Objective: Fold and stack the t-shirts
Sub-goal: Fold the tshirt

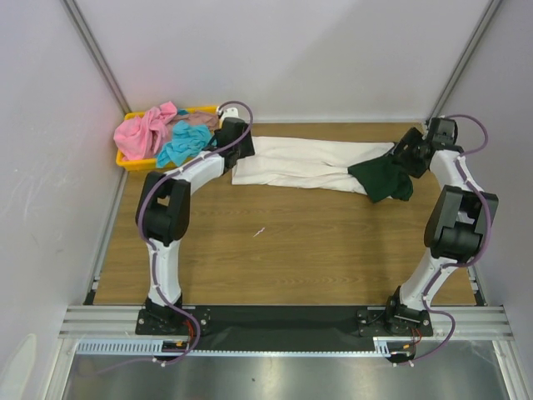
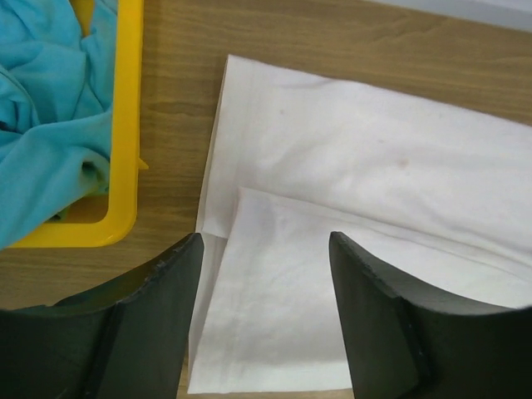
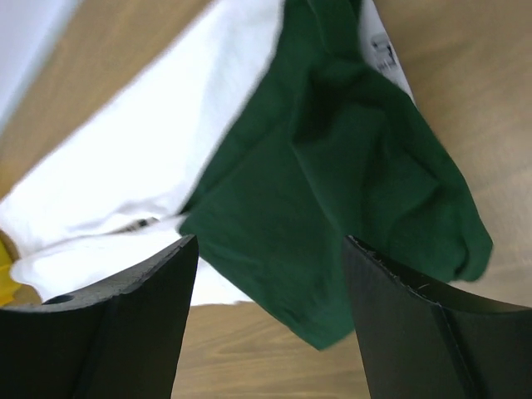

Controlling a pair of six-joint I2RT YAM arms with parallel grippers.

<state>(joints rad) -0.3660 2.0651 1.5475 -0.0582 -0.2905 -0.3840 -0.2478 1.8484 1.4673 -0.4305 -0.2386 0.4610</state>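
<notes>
White t-shirt (image 1: pixel 300 164), folded into a long smooth strip, lies across the far side of the wooden table (image 1: pixel 275 250). At left, the overhead view shows a crumpled pink shirt (image 1: pixel 143 132) and turquoise shirt (image 1: pixel 183 143) in a yellow plastic tray (image 1: pixel 125 162). The left gripper (image 2: pixel 264 241) hangs wide over layered white cloth. At right, the right gripper (image 3: pixel 270 245), also wide, looks down on the creased dark green sleeve (image 3: pixel 332 191).

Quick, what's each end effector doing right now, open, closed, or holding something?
Left end effector: open, above the white t-shirt, holding nothing.
Right end effector: open, above the dark green sleeve, holding nothing.
</notes>
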